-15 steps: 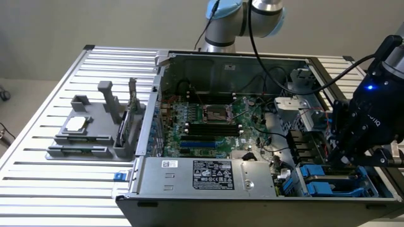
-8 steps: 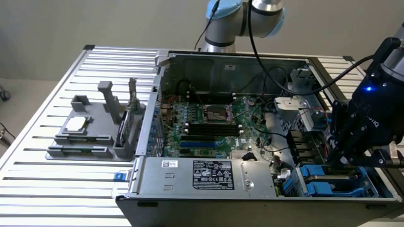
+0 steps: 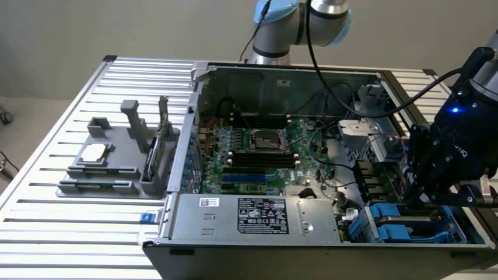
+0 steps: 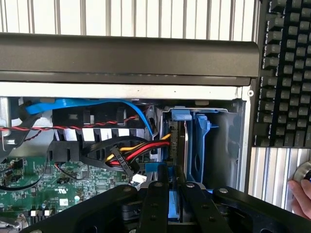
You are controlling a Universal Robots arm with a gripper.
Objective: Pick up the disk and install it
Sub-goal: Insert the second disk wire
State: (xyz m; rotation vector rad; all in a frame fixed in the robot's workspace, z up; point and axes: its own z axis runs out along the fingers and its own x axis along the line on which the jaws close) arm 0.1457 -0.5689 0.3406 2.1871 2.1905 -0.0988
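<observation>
In the wrist view my gripper is shut on the disk, pinching its blue carrier between the black fingers. The disk stands on edge and reaches into the drive cage at the corner of the open computer case. Right beside it in the cage sits another blue carrier. From the exterior view, the gripper hangs low over the blue drive bays at the case's near right corner, and its body hides the disk.
Red, yellow and black power cables and a blue data cable run close to the cage. A keyboard and a person's hand lie outside the case. A grey power-supply box, the motherboard and a grey parts fixture are also in view.
</observation>
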